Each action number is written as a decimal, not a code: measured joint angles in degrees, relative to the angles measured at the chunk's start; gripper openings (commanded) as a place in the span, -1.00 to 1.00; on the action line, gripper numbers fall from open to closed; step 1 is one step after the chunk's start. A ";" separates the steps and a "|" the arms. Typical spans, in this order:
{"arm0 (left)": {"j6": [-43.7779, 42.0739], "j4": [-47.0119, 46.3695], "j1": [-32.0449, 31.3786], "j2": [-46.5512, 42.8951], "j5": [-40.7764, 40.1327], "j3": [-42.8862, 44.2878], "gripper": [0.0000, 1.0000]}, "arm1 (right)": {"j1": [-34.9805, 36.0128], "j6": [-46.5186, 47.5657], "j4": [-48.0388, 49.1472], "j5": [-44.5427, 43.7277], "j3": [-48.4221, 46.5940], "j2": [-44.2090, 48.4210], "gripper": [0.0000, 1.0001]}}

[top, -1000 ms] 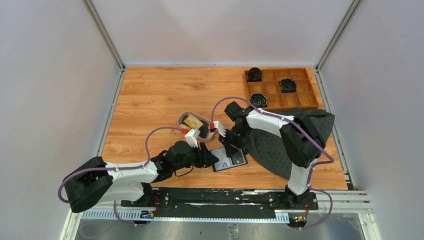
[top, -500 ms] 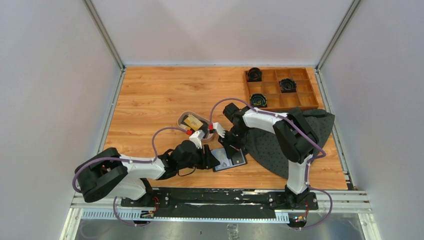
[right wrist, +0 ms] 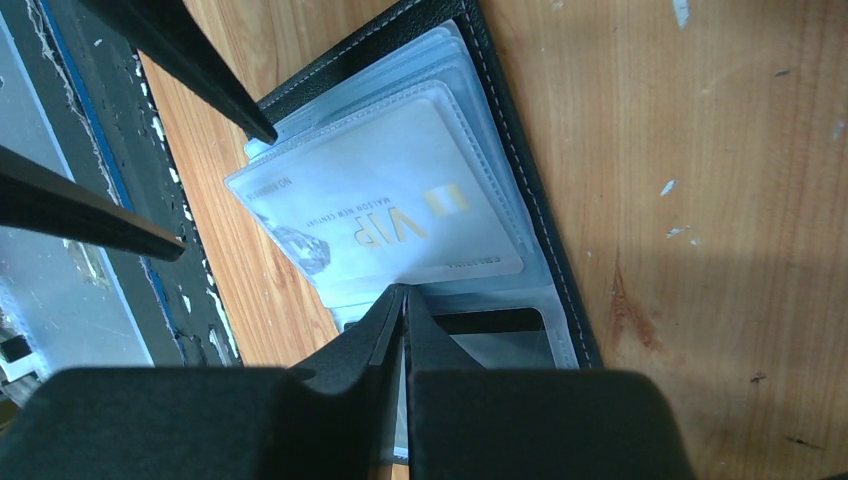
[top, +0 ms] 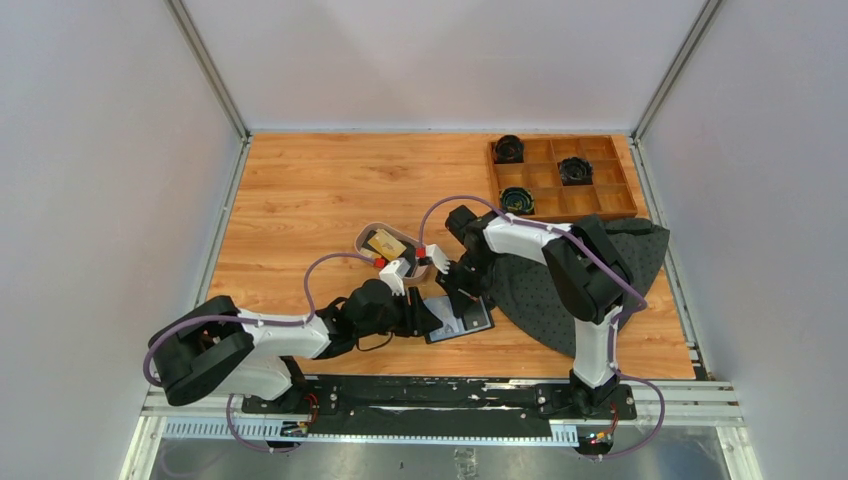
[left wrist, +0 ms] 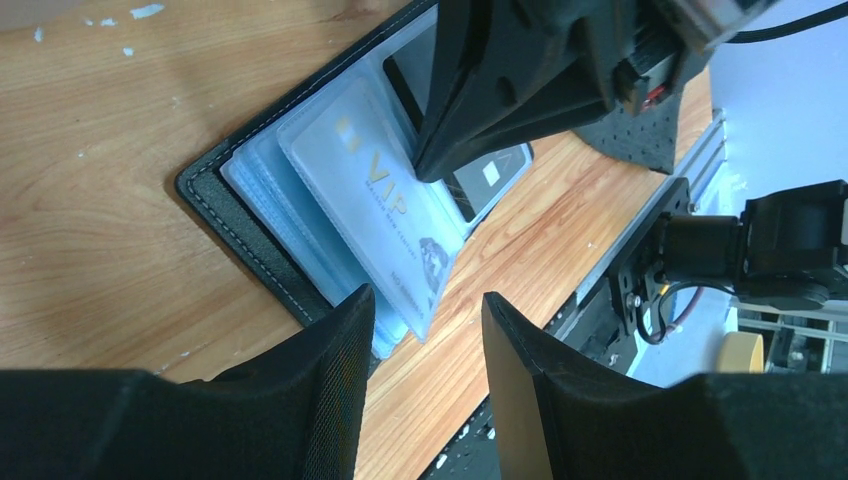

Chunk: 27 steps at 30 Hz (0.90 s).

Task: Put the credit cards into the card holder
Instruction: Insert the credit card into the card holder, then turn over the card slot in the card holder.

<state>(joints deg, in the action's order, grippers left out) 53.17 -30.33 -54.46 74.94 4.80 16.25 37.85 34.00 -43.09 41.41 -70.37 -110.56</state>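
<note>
On bench, card holder: my left claw, spread, having advanced, is flanking the white card; right claw, pressed together, is pinning its edge. Seating is progressing.

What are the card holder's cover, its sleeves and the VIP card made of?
Cover: black leather or leatherette, matte, pale stitching along the edge. Sleeves: clear soft plastic, glossy, card visible through them. VIP card: likely rigid plastic, whitish with gold print; sleeved, so finish unclear.

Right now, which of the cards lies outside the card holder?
The gold card, lying in the oval tray; the white VIP card and the black card both lie on the open card holder.
</note>
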 measured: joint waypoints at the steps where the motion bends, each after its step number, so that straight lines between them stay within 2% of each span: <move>1: 0.02 -0.02 0.00 -0.42 -0.04 0.00 -0.06 | -0.04 0.00 -0.09 0.13 -0.07 -0.11 -0.87; 18: 0.09 -0.13 0.00 -0.13 -0.50 0.26 -0.10 | -0.04 -0.15 -0.24 0.50 -0.20 -0.39 -0.87; 27: 0.22 -0.46 0.00 2.84 -0.11 2.45 -0.25 | -0.04 -0.17 -0.28 0.50 -0.24 -0.42 -0.85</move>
<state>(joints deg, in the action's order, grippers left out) 53.39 -30.79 -54.46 77.78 4.69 18.70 37.80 33.82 -43.38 41.91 -70.61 -110.98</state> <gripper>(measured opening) 0.395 0.067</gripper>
